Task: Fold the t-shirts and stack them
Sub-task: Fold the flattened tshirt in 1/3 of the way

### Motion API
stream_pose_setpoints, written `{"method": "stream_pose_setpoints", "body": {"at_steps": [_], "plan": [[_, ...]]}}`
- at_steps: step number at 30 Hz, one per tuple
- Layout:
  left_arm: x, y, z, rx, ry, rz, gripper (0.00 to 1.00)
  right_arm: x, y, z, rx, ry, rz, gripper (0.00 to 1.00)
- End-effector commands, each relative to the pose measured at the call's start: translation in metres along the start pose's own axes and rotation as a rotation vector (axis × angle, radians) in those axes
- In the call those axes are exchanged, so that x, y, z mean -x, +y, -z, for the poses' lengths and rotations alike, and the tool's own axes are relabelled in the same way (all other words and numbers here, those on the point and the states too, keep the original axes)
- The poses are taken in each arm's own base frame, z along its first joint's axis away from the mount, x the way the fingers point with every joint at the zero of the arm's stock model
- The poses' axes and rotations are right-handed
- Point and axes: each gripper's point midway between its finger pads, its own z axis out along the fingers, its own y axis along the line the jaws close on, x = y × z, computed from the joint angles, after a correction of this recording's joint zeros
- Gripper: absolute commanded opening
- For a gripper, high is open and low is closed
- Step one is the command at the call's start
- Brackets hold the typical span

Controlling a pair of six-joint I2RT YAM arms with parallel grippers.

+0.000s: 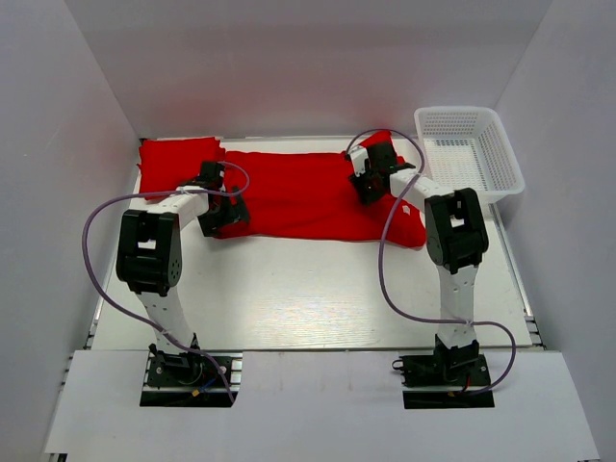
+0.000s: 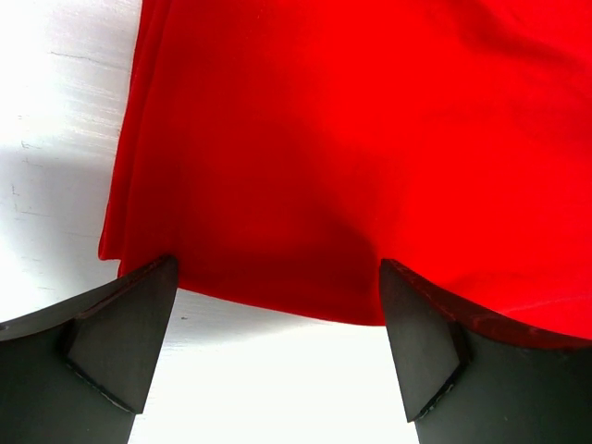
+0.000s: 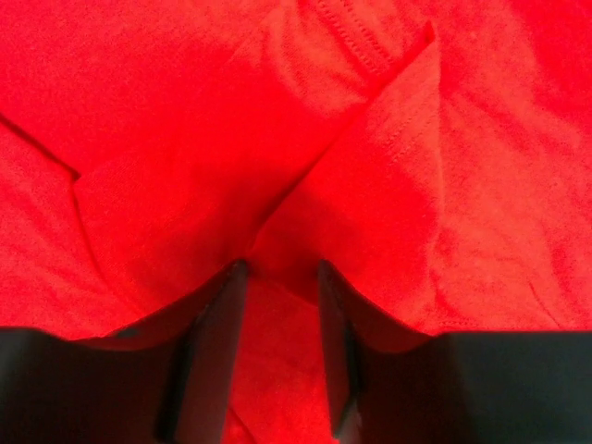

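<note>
Your right gripper (image 3: pixel 282 265) stands narrow around a ridge of the t-shirt (image 1: pixel 298 197) spread across the far table (image 1: pixel 308 298) — gripped or not, I can't tell; a thin pinch could slip. Your left gripper (image 2: pixel 277 266) gapes wide at the hem — it may catch one layer only

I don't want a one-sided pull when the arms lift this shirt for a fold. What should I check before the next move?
1. Left gripper open, straddling the spread t-shirt's near edge: ok.
2. Left gripper gripping cloth: not ok, nothing pinched yet.
3. Cloth fold between the right gripper's jaws: ok.
4. Right grip firm: cannot tell.
5. Folded t-shirt apart from the spread one: cannot tell.
</note>
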Motion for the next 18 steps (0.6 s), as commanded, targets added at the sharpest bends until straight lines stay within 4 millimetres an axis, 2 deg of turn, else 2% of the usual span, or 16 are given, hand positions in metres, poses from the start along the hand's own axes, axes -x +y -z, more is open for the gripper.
{"method": "stream_pose_setpoints", "body": {"at_steps": [1,3,4,6,8,18], "plan": [[0.006,-0.006,0.009,-0.021,-0.031,-0.005,1.0,0.027,-0.015,-0.001,-0.066,-0.082,-0.034,0.35],[0.006,-0.005,0.009,-0.021,-0.031,-0.005,1.0,0.026,-0.019,-0.003,-0.094,-0.075,-0.044,0.28],[0.007,-0.004,0.009,-0.011,-0.036,-0.004,1.0,0.024,-0.021,-0.002,-0.105,-0.072,-0.049,0.19],[0.003,-0.002,0.008,-0.007,-0.027,-0.004,1.0,0.025,-0.027,0.001,-0.141,-0.081,-0.067,0.13],[0.003,-0.002,0.008,-0.007,-0.027,-0.004,1.0,0.032,-0.033,0.007,-0.167,-0.11,-0.085,0.0],[0.003,0.002,0.008,0.001,-0.021,0.004,1.0,0.042,-0.066,0.02,-0.323,-0.144,-0.183,0.0]]}}
